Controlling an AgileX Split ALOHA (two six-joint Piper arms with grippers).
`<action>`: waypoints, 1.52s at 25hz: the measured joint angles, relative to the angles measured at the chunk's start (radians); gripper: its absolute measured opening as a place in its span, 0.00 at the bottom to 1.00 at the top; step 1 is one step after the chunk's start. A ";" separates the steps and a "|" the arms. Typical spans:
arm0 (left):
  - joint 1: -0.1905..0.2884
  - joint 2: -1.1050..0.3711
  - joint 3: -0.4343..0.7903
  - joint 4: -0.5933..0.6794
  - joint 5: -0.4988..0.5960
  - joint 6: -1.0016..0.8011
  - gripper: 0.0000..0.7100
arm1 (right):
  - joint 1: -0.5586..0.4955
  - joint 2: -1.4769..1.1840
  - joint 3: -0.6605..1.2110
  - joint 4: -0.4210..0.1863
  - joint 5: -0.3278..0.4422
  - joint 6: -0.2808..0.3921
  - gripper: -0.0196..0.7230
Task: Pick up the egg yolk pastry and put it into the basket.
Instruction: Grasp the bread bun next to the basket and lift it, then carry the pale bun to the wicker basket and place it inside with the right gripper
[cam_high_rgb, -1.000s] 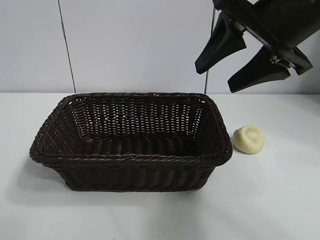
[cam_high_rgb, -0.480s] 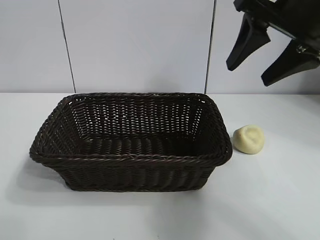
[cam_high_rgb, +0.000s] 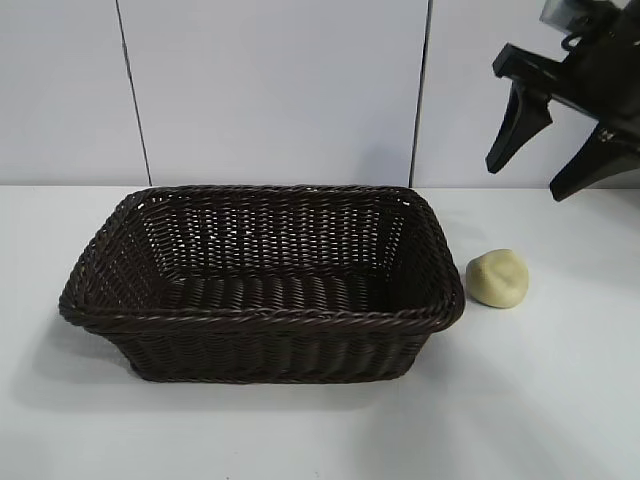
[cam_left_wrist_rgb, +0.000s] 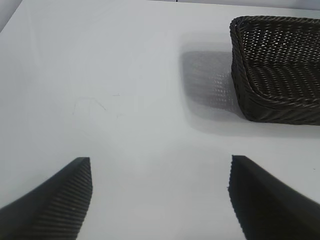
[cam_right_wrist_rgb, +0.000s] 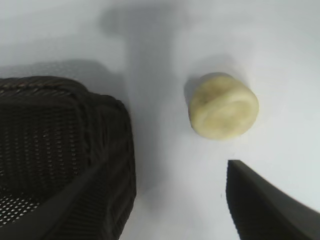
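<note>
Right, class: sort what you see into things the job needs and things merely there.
Needed: pastry, on the table beside the basket; right pincer, open, above it.
Merely there: table; wall; left pincer, open, parked.

The right arm reaches in high at the table's far right corner, its black wrist angled steeply downward. The right gripper hangs in the air with its two dark, tapered fingers spread well apart, tips pointing down and a little toward the left edge, nothing between them. In its own wrist view both fingers show. The left arm is out of the exterior view; its wrist view shows the left gripper tilted gently down over the table's left side, its ribbed fingers wide apart and holding nothing, clear of the surface.
</note>
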 joint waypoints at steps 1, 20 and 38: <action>0.000 0.000 0.000 0.000 0.001 0.000 0.78 | 0.000 0.022 0.000 0.000 -0.017 0.001 0.68; 0.000 0.000 0.000 0.000 0.001 0.000 0.78 | 0.000 0.248 -0.004 -0.057 -0.116 0.070 0.44; 0.000 0.000 0.000 0.000 0.001 0.000 0.78 | 0.000 0.012 -0.078 -0.118 0.090 0.096 0.07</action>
